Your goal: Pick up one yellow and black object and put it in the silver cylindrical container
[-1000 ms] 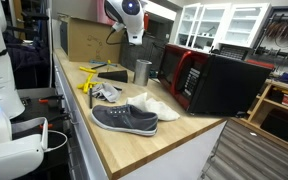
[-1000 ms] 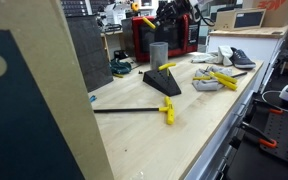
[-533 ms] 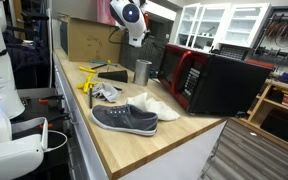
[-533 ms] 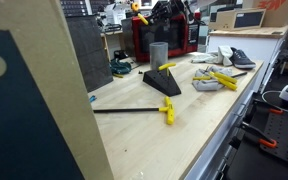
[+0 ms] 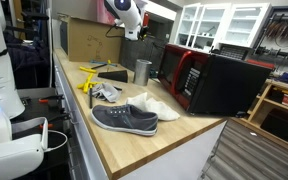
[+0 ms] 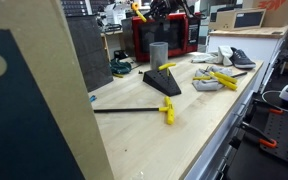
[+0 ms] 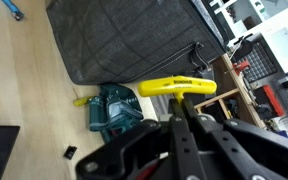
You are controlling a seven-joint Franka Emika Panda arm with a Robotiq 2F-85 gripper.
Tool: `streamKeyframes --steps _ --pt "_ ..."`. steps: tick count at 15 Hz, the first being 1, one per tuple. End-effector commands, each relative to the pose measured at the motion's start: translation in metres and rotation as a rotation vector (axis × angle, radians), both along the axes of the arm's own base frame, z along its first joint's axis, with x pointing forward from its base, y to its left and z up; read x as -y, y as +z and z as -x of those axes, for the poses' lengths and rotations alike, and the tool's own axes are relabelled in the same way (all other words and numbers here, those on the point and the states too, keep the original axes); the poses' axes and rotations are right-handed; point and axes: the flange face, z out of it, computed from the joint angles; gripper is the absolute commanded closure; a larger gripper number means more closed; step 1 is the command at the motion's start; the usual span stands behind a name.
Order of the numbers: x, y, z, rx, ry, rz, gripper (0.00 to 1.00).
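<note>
Presently the end effector (image 5: 132, 32) hangs high above the wooden surface (image 5: 134, 150), clenched on one yellow and black T-handle tool (image 7: 179, 87). In the wrist view the yellow crossbar sits just beyond the fingertips, lying crosswise, and the black shaft runs back from it between the two fingers. In an exterior view the yellow handle (image 6: 136, 8) shows at the side of the end effector, right at the top edge of the picture. The silver cylindrical container (image 5: 142, 71) stands upright on the surface, well below the end effector and slightly off to one side of it, not under the tool tip. The open top of the container faces up; contents cannot be seen. A black and red box (image 5: 219, 85) stands just beside the container. Further from the end effector and low on the surface lie more yellow and black tools (image 5: 88, 85), a grey shoe (image 5: 124, 119), and, in an exterior view, a black wedge (image 6: 164, 82) near the container's foot. One loose yellow-handled tool (image 6: 168, 110) with a long black rod lies apart from the rest. Beneath the end effector the wrist view shows a teal object (image 7: 119, 108), and ahead of the end effector a dark fabric bin (image 7: 134, 40), both out of contact.
</note>
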Motion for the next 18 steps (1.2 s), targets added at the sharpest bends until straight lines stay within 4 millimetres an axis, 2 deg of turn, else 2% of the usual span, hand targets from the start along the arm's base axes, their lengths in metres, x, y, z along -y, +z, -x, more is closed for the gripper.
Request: streamKeyframes --steps 1,8,14,18 --pt "0.009 -0.001 0.016 -0.017 -0.043 -0.018 0.99" --pt "0.026 -0.028 0.038 -0.061 -0.045 -0.075 0.99" --pt "0.044 -0.042 0.035 -0.024 -0.064 -0.258 0.99" --pt "0.066 -0.06 0.036 -0.021 -0.117 -0.346 0.99"
